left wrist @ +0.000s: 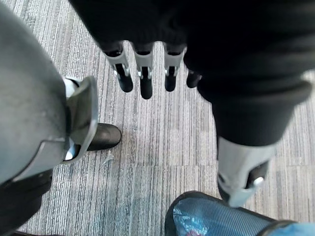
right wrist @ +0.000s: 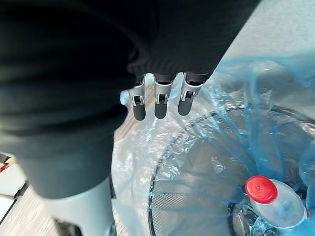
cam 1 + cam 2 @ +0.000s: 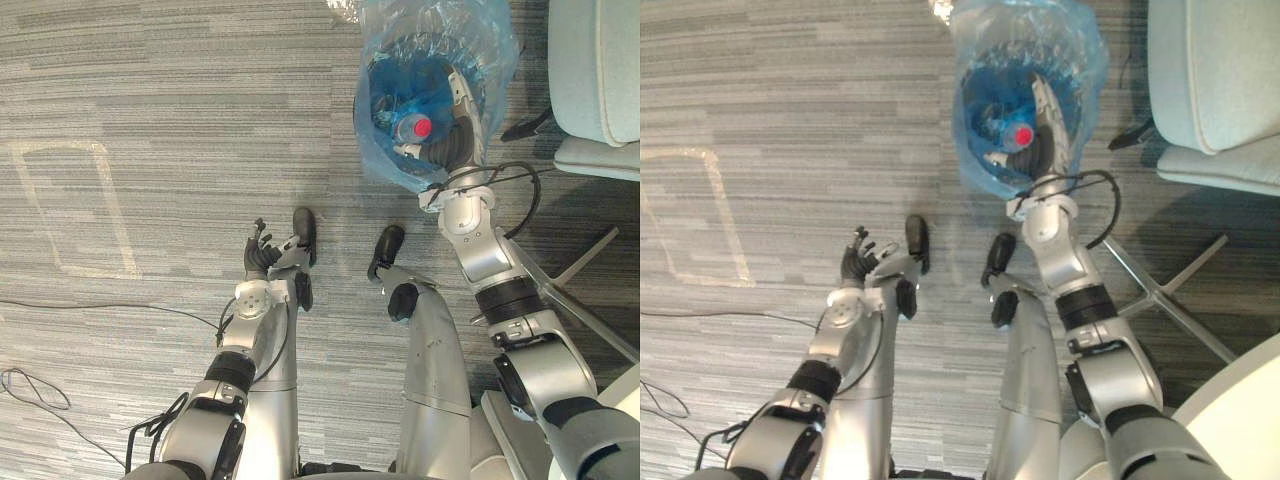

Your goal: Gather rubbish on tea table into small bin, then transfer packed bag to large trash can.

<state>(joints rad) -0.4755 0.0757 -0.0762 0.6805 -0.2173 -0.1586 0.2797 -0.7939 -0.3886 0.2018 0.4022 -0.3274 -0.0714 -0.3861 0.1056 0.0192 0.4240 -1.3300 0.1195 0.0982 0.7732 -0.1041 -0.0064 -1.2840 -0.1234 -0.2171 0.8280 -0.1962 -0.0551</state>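
Observation:
A small black mesh bin (image 2: 197, 147) lined with a blue plastic bag (image 3: 400, 165) stands on the carpet ahead of me, to the right. Inside it lies a clear bottle with a red cap (image 3: 420, 127), also seen close up as the bottle (image 2: 275, 199). My right hand (image 3: 455, 140) reaches over the bin's near right rim, its fingers (image 2: 161, 103) straight above the crumpled bag edge and holding nothing. My left hand (image 3: 262, 255) hangs low at my left side over bare carpet, fingers (image 1: 145, 81) relaxed and empty.
A pale upholstered chair (image 3: 595, 70) stands just right of the bin, its metal legs (image 3: 590, 320) spreading across the floor. A white taped rectangle (image 3: 70, 210) marks the carpet at the left. A white rounded table edge (image 3: 1240, 400) shows at the lower right.

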